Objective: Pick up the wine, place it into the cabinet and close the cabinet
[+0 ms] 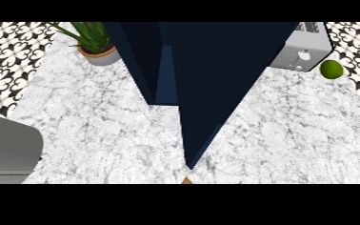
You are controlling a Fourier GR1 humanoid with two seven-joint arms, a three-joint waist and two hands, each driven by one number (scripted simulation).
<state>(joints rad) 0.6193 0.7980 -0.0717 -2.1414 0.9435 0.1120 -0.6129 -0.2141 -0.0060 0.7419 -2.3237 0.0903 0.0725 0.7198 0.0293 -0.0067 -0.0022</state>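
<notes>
A dark navy cabinet point(204, 76) fills the middle of the head view. It is broad at the top edge of the scene and narrows to a sharp point low down, so its long axis runs from the far side of the bench toward the viewer. One door panel point(144, 62) stands angled out on the right side, with a lighter blue strip of the inside point(166, 76) showing between it and the main body. The opening is only a thin wedge, and nothing can be made out within it.

The white marbled bench point(105, 124) spreads out on both sides of the cabinet. At the far left stands a potted plant point(95, 43) with green blade leaves in a grey and terracotta pot, its leaf tips cut off by the top of the scene. At the far right a silver toaster point(304, 50) sits partly behind the cabinet and is also cropped at the top. A small round green fruit point(331, 69), perhaps a lime, lies just beside the toaster on its right. A grey rounded form point(15, 148) enters from the lower left edge, too cropped to identify.

The wine cannot be seen anywhere. A tiny tan fleck point(187, 180) sits right below the cabinet's point at the bottom edge, too small to name. Neither hand shows in the view, so whether they are open or closed cannot be told.
</notes>
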